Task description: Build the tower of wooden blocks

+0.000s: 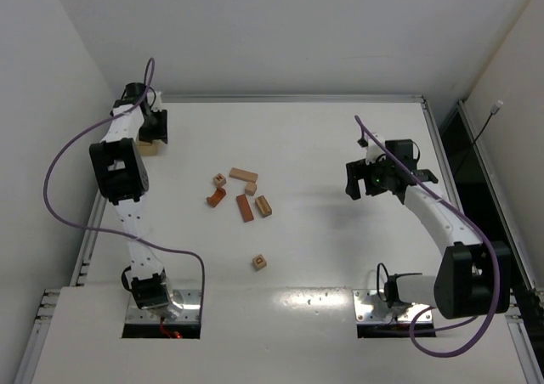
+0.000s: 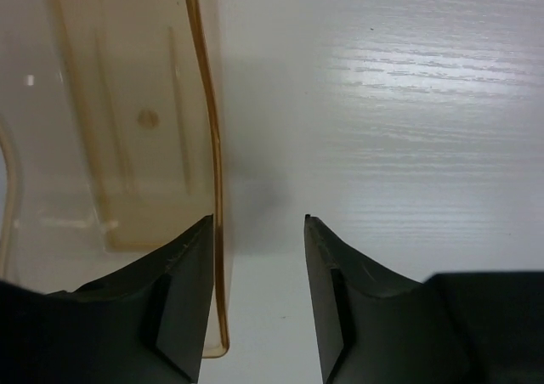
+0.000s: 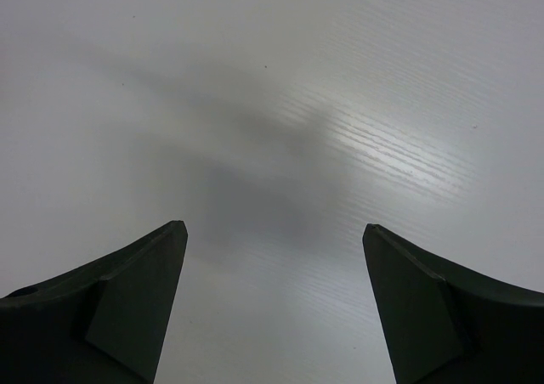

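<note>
White table point(image 1: 340, 146), wood blocks point(image 1: 242, 195) ctr, L gripper point(image 2: 258, 219) at amber box point(image 2: 127, 104)

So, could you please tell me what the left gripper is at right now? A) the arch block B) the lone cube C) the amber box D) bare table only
C: the left wrist view shows the wall of the amber box between the open fingers of the left gripper, while the blocks lie loose at mid-table.
</note>
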